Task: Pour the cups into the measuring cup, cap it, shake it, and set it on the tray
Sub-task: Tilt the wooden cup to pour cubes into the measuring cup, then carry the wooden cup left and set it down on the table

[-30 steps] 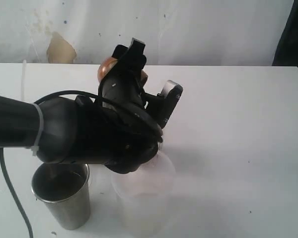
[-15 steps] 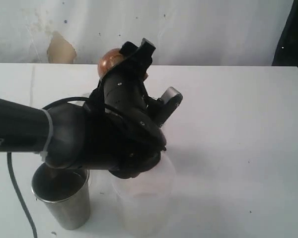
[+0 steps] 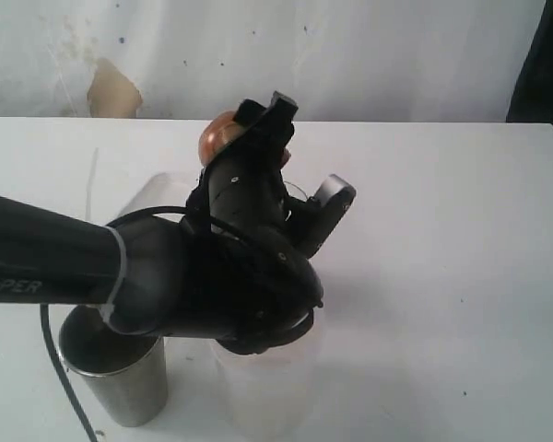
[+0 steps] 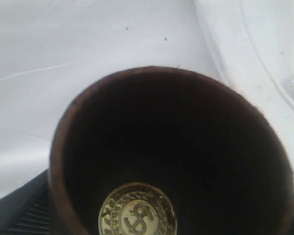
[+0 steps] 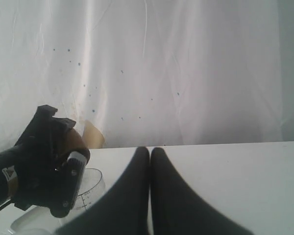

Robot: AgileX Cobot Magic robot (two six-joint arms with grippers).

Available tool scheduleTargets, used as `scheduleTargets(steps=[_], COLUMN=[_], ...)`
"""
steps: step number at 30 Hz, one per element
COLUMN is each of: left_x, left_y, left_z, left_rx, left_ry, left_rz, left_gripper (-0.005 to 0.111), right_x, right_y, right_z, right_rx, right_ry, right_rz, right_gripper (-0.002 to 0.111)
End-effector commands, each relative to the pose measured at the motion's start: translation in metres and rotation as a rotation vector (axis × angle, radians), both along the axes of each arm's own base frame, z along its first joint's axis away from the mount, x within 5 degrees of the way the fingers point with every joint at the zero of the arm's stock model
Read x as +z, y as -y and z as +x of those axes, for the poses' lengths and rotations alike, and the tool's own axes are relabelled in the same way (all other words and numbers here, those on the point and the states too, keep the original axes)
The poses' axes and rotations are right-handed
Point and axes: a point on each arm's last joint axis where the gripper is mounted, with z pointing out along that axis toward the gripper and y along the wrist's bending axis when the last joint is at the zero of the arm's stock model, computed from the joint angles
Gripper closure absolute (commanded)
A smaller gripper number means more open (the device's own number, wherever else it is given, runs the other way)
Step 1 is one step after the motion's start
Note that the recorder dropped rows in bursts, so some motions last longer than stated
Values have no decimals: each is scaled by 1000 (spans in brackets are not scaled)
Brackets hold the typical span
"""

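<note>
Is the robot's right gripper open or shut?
Shut. In the right wrist view the right gripper has its two black jaws pressed together, with nothing between them.

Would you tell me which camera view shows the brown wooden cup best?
The left wrist view: the wooden cup fills it, rim and inside plain. The exterior and right wrist views show only brown slivers of it.

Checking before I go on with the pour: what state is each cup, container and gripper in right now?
wooden cup: gripped, lifted off the table.
steel tumbler: upright on the table, untouched.
measuring cup: upright, uncapped.
frosted tub: upright on the table, untouched.
left gripper: closed on the wooden cup.
right gripper: shut, holding nothing.
</note>
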Motion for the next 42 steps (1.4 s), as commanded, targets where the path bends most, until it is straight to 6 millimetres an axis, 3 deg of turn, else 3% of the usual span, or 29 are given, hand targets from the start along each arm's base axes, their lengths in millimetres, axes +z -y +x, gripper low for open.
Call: scheduleTargets(steps=[1, 8, 14, 20, 27, 31, 37, 42], left_x=[30, 55, 79, 92, 63, 42, 12, -9], left_y=[-5, -38, -91, -141, -189, -214, -245, -254], left_z=[-4, 0, 20, 35, 43, 45, 51, 56], left_rx=[19, 201, 378, 338, 299, 272, 335, 273], left_ry=[86, 12, -207, -349, -416, -447, -392, -269], left_rz=[-243, -544, -1019, -1492, -1868, -1990, -2064, -2055], left_gripper=[107, 107, 107, 107, 107, 107, 107, 107], right_x=[0, 0, 0, 0, 0, 0, 0, 0], right_y=[0, 0, 0, 0, 0, 0, 0, 0], right_z=[-1, -1, -1, -1, -1, -1, -1, -1], right_rx=[-2, -2, -2, -2, -2, -2, -2, -2], right_ry=[14, 14, 14, 14, 14, 14, 14, 14], right_rz=[-3, -3, -3, -3, -3, -3, -3, -3], right_gripper=[108, 108, 108, 108, 108, 108, 108, 108])
